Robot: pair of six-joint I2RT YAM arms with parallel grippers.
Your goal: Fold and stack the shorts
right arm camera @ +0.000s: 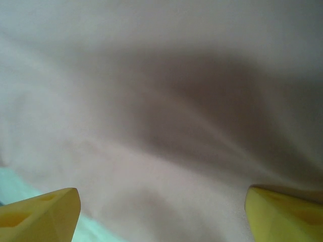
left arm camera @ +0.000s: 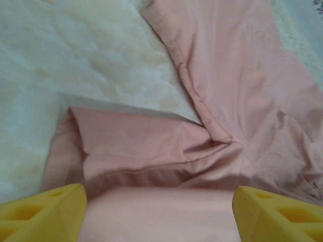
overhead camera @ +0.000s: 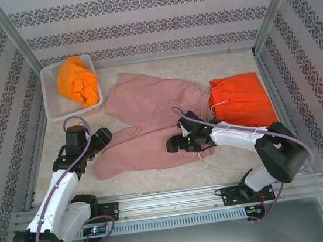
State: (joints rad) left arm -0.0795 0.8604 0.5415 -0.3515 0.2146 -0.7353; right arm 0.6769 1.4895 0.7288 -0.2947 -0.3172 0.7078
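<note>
With both arms stretched low and forward, the left gripper (overhead camera: 107, 136) and right gripper (overhead camera: 171, 145) are held, fingers apart, over the dusty pink shorts (overhead camera: 149, 119), which are spread between them lengthwise left to right, legs pointed leftward, while the red-orange shorts (overhead camera: 241, 99) lie beyond the right gripper and the yellow-orange shorts (overhead camera: 77, 81) are bunched in a basket (overhead camera: 49, 96) beyond the left

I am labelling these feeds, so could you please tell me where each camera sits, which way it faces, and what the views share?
Top external: fixed above and behind the arms, looking down on the table; both arms show, left gripper and right gripper at the pink shorts.
Left wrist: on the left arm, facing down at a shorts leg; its yellow fingertips show, apart.
Right wrist: on the right arm, close above blurred pink fabric; yellow fingertips apart.
Shared: all see the pink shorts.
</note>
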